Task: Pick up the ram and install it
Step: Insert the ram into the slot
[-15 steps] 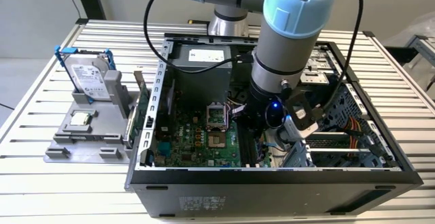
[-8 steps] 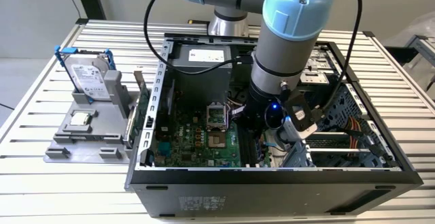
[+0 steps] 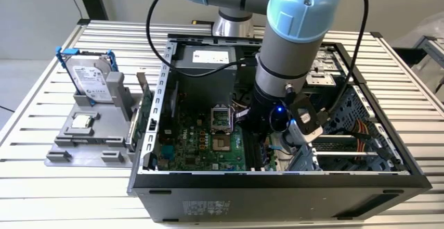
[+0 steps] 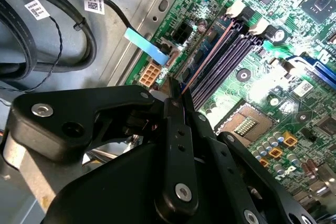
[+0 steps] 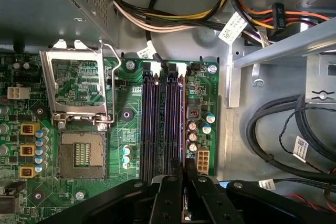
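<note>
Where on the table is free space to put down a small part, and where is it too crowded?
Bare table lies in front of the grey fixture, and at the exterior view's right of the case. Inside the case it is crowded: the gripper is down at the slots, with cables alongside.

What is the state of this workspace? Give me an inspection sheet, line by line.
Surface: slatted metal table carrying an open black computer case.
Job's things: thin bluish-green ram stick, seen edge-on over the outermost of the long dark memory slots on the green motherboard; whether it is seated cannot be told.
Clutter: grey plastic fixture beside the case, holding an upright silver hard drive and a small square silver processor chip.
Grippers: black two-finger gripper inside the case, closed on the ram stick's end.
Cables: orange, yellow and black wire bundle; thick black cables beside the motherboard.
Surroundings: pale floor.
</note>
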